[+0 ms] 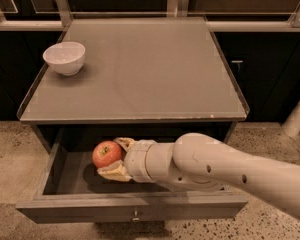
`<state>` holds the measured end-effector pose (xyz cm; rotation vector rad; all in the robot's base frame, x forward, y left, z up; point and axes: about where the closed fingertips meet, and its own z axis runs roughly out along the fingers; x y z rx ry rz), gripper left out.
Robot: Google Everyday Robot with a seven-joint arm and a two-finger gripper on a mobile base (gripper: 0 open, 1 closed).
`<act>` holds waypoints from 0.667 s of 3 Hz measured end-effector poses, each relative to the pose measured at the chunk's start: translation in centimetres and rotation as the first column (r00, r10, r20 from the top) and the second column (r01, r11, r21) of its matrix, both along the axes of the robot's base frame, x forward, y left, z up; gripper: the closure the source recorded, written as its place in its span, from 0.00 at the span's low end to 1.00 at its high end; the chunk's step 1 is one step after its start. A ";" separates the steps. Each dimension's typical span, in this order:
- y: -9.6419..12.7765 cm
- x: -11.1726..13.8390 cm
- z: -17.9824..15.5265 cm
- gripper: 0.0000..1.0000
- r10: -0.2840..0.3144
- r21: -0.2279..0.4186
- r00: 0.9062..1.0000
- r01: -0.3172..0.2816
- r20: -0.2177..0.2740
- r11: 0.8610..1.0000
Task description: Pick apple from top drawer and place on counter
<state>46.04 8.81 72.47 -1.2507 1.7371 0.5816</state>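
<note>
Apple point(107, 154) held in tool point(110, 157), over top drawer point(90, 209)

Smooth cream plastic gripper point(114, 159) over matt dark wood top drawer point(130, 210), pinching glossy red apple point(106, 153), matt grey counter point(140, 69), glazed white bowl point(64, 57)

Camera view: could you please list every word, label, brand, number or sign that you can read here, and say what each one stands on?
None: no readable text, number or sign shows on the apple, the white bowl, the counter, the top drawer or the arm.
The gripper sits inside the open top drawer, closed on the apple; it bears no marking either.
</note>
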 end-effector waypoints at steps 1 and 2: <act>-1.1 -2.2 4.2 1.00 -0.034 -0.064 0.995 0.040 0.098 0.997; -1.1 -2.8 8.2 1.00 -0.021 -0.094 0.983 0.038 0.181 0.995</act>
